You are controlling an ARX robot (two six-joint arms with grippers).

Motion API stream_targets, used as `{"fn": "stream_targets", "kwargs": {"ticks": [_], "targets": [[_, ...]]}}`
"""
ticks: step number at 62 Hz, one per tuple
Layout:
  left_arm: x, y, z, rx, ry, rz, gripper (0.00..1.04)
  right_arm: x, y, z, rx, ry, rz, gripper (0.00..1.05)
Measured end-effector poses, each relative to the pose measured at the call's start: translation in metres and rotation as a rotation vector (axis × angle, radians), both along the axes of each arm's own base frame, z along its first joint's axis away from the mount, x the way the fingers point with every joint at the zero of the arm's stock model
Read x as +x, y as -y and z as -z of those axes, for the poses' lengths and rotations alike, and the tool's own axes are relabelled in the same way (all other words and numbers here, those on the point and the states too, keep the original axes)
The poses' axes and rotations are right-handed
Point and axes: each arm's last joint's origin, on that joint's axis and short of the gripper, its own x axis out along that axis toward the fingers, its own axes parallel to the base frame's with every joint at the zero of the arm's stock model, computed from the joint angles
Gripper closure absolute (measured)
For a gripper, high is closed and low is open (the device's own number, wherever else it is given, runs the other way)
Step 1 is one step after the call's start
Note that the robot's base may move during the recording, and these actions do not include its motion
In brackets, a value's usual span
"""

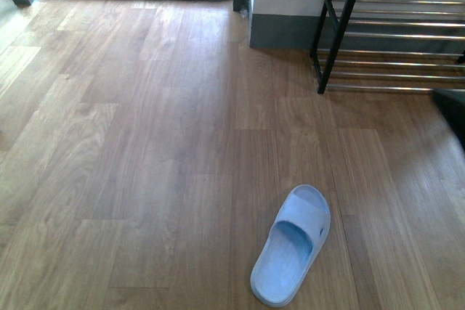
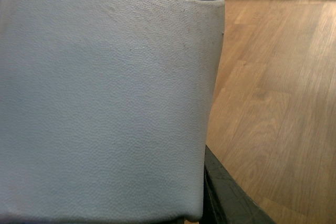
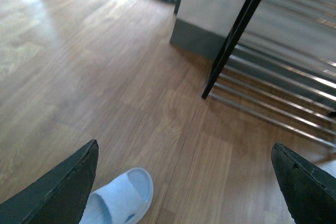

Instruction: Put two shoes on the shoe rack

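While the left hand (image 2: 226, 200) looks pinched on one pale blue slide (image 2: 105, 103) filling its view, second slide (image 1: 292, 245) lies on floor (image 1: 145, 143), low centre-right, toe angled toward shoe rack (image 1: 392, 41) far right; right hand (image 3: 185, 148), spread and empty, is the nearer one.

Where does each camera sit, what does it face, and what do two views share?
Front: on the body, looking down at the floor slide and shoe rack; no arm clear.
Left wrist: filled by the held slide; one dark finger shows.
Right wrist: faces floor and shoe rack; both fingertips show, wide apart.
Shared: front and right wrist show floor slide, shoe rack.
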Motion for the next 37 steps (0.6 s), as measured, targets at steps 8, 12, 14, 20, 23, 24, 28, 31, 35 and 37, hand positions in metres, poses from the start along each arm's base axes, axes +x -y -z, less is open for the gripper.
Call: {"fn": "stream_targets", "kwargs": {"ticks": [8,12,14,20,23,24,28,31,35,37], "targets": [[0.0,0.0,0.0,0.0,0.0,0.0,1.03,0.036,-0.008,0.051,-0.073,-0.161,0.037,0.09],[0.0,0.0,0.0,0.0,0.0,0.0,1.03,0.046,-0.009,0.084,-0.105,-0.256,0.05,0.09],[0.0,0.0,0.0,0.0,0.0,0.0,1.03,0.055,-0.009,0.168,-0.151,-0.51,0.078,0.09],[0.0,0.0,0.0,0.0,0.0,0.0,1.03,0.059,-0.011,0.19,-0.168,-0.566,0.072,0.09],[0.0,0.0,0.0,0.0,0.0,0.0,1.03,0.061,-0.013,0.2,-0.177,-0.579,0.069,0.09],[0.0,0.0,0.0,0.0,0.0,0.0,1.03,0.062,-0.014,0.202,-0.179,-0.58,0.069,0.09],[0.0,0.0,0.0,0.0,0.0,0.0,1.03,0.068,-0.018,0.215,-0.196,-0.574,0.064,0.09],[0.0,0.0,0.0,0.0,0.0,0.0,1.03,0.071,-0.021,0.221,-0.203,-0.573,0.059,0.09],[0.0,0.0,0.0,0.0,0.0,0.0,1.03,0.076,-0.027,0.232,-0.22,-0.569,0.042,0.09],[0.0,0.0,0.0,0.0,0.0,0.0,1.03,0.078,-0.029,0.236,-0.222,-0.569,0.037,0.09]]}}
